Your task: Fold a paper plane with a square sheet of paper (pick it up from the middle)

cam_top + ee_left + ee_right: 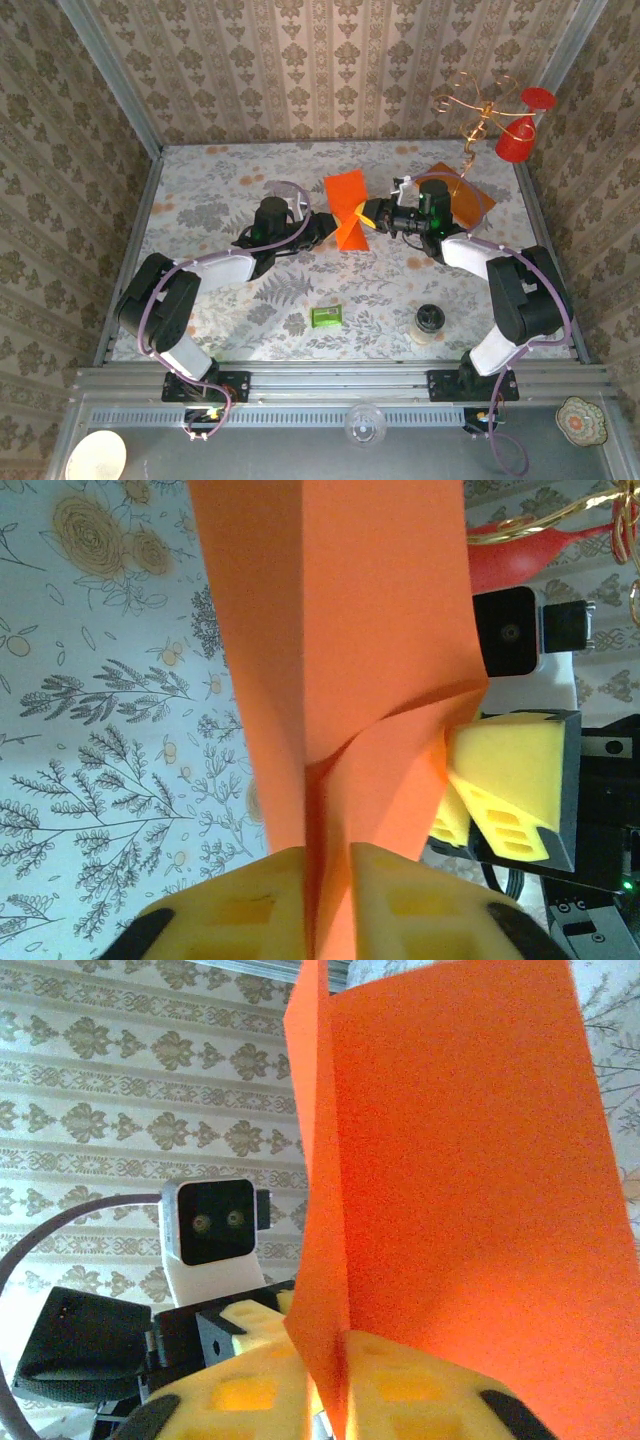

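Note:
The bright orange square sheet of paper (349, 207) hangs above the middle of the table, bent along a crease and pinched from both sides. My left gripper (327, 228) is shut on its left edge, and in the left wrist view the paper (340, 670) rises from between the yellow fingers (250, 905). My right gripper (368, 214) is shut on the right edge; the folded sheet (450, 1160) stands up between its yellow pads (400, 1390). The other gripper's yellow fingertips (505, 780) press the paper from the right in the left wrist view.
A brownish-orange board (462, 196) lies at the back right under a gold wire stand (478, 112) beside a red goblet (517, 140). A small green packet (326, 316) and a dark-lidded jar (429, 321) sit near the front edge. Patterned walls enclose the table.

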Available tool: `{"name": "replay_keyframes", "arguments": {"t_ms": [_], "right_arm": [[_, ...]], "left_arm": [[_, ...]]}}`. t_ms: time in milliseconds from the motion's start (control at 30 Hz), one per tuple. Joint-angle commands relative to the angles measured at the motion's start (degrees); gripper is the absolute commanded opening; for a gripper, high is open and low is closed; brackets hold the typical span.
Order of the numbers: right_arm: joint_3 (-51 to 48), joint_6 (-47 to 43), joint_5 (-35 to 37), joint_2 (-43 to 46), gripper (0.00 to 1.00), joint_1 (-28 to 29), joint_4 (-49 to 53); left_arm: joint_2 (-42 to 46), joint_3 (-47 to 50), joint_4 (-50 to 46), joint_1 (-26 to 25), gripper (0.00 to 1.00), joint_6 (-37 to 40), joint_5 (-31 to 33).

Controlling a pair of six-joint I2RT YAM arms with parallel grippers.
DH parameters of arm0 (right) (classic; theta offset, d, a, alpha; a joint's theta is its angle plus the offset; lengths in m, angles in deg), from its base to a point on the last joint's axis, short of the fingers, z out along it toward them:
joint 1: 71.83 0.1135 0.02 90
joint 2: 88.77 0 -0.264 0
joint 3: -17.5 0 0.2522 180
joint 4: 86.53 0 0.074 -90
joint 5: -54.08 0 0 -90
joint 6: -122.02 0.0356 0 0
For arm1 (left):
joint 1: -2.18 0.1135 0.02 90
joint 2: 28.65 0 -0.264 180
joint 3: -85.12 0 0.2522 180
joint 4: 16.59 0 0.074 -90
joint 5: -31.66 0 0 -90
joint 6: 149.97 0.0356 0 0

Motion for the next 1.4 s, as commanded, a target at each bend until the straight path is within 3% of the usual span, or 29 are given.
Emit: {"name": "replay_keyframes", "arguments": {"t_ms": [0,300,400,500,667,833,1000,1133,1233,1367], "right_arm": [[-0.71,-3.47,-0.53,1.64,0.22,-0.64,4.19],[0.21,-13.64,5.64,6.39,0.43,-3.62,20.69],[0.94,-18.38,9.85,8.56,0.47,-4.79,27.93],[1.52,-21.85,13.94,10.72,0.49,-5.61,32.67],[3.19,-26.95,19.74,12.84,0.52,-6.31,39.12],[3.92,-29.88,25.21,17.43,0.52,-7.82,43.48],[2.86,-30.33,26.61,19.28,0.54,-9.43,44.2],[1.94,-29.26,26.21,19.55,0.55,-10.94,43.79],[1.09,-28.26,25.36,19.53,0.55,-12.05,42.76],[0.23,-27.58,25.0,19.98,0.55,-13.23,42.26]], "left_arm": [[1.52,-1.46,0.16,0.7,0.15,1.99,0.09],[0.4,-2.42,-2.63,2.58,0.08,3.86,-0.61],[0.93,-4.41,-10.07,3.29,0.08,7.95,-0.27],[2.84,-8.97,-24.95,3.34,0.08,16.58,2.64],[3.79,-21.91,-52.69,1.44,0.08,30.77,14.46],[-0.92,-36.59,-74.48,-3.08,0.08,41.23,33.01],[-9.65,-50.67,-91.38,-8.41,0.07,45.25,55.83],[-17.76,-58.79,-100.31,-11.71,0.06,44.65,67.99],[-24.64,-63.86,-106.19,-14.03,0.05,42.73,73.61],[-31.9,-68.34,-108.59,-16.36,0.05,41.37,73.96]]}}
